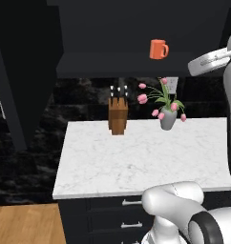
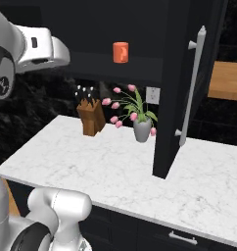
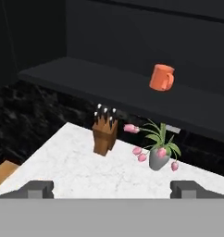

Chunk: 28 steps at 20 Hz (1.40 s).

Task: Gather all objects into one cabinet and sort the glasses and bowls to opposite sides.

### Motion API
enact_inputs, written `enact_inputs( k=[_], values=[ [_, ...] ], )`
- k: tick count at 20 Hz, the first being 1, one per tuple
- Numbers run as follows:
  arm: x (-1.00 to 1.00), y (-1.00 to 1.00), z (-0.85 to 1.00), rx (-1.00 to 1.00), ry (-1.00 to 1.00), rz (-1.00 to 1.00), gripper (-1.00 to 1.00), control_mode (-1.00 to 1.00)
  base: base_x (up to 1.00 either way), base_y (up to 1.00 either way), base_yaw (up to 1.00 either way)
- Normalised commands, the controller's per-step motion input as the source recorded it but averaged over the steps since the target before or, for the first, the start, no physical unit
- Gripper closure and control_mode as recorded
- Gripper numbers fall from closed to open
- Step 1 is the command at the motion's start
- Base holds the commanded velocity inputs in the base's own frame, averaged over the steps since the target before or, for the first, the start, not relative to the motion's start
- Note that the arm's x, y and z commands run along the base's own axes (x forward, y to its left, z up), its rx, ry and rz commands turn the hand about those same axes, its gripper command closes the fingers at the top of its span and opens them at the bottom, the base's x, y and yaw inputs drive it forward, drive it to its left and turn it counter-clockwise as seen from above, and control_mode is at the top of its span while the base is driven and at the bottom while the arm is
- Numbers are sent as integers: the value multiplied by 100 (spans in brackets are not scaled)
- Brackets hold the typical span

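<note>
the orange handled mug (image 3: 161, 77) stands upright on the matte black cabinet (image 1: 136, 28) shelf, at 1 o'clock from the fingers (image 3: 113, 189) (spread wide, gripping nothing); knife block (image 3: 104, 134) and flower vase (image 3: 158, 158) rest on the white marble table (image 1: 136, 162).

An orange mug (image 1: 158, 49) sits in the charcoal-black cabinet (image 1: 117, 64) above a grey-veined white marble counter (image 1: 136, 162).
</note>
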Motion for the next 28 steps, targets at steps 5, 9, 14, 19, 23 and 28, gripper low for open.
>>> enact_inputs(
  k=[5,9,14,19,23,28],
  values=[
    [40,-10,-23,6,0,-26,-100,-100,0,0,0],
    [81,-1,-1,4,0,-44,-100,-100,0,0,0],
    [65,-9,0,0,0,-24,-100,-100,0,0,0],
    [57,-49,4,2,1,0,-100,-100,0,0,0],
    [30,-45,10,9,2,0,-100,-100,0,0,0],
    [16,-23,-5,0,0,3,-100,-100,0,0,0]
  ],
)
